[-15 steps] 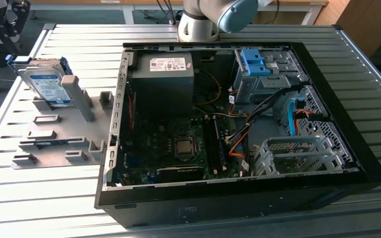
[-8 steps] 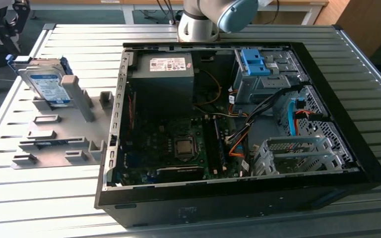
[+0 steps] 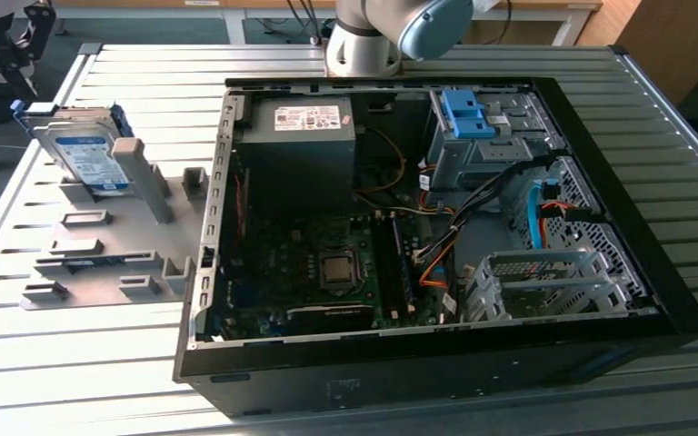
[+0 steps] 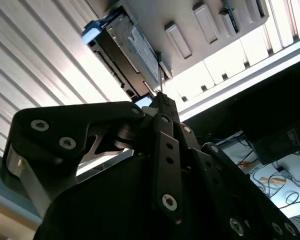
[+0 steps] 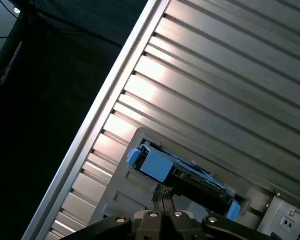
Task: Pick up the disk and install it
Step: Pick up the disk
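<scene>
**One disk on edge in a grey holder, jaws together and apart from it**

One robot arm [image 3: 380, 36] rises at the far side of a ribbed metal table [image 3: 131, 82]. In the exterior view, the disk [image 3: 83, 150] stands on edge, leaning slightly, in a grey holder [image 3: 119, 272] on the table. It sits at the exterior view's left of an open black computer case [image 3: 640, 227] and is not inside it. Its blue-and-white label faces the camera, and blue plastic runs along its edges.

Inside the case, a black box [image 3: 301, 145] with a white sticker lies near the far wall. A blue clip [image 3: 471, 113] sits on a grey metal cage toward the exterior view's right.

In both wrist views, the gripper [image 4: 160, 97] points toward the disk. Its jaws are together, hold nothing, and stop short of the disk without touching it. The first wrist view shows the disk's blue end sticking up out of the holder near the table's edge.
</scene>
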Robot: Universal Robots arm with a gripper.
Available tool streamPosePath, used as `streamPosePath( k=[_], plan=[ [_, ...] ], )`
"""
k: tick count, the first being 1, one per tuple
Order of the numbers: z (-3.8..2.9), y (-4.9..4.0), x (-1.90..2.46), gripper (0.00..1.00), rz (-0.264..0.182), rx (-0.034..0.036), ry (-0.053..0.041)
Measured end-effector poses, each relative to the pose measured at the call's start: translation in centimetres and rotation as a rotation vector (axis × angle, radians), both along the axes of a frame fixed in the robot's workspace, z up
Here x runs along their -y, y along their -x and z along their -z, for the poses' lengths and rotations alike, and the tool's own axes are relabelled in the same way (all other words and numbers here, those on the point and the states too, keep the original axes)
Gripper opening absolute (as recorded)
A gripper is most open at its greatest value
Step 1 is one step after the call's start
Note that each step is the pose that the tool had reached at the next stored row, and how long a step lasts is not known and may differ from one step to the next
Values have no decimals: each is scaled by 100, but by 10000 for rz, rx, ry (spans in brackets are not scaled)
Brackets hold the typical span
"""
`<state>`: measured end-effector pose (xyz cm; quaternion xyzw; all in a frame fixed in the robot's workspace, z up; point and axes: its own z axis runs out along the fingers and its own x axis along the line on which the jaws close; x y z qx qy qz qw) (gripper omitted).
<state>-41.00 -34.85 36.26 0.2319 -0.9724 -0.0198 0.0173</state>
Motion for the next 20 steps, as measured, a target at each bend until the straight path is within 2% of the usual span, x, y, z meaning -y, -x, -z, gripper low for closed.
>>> streamPosePath(
  k=[20],
  plan=[
    [13, 0, 0, 11, -2979, 1, 0]
  ],
)
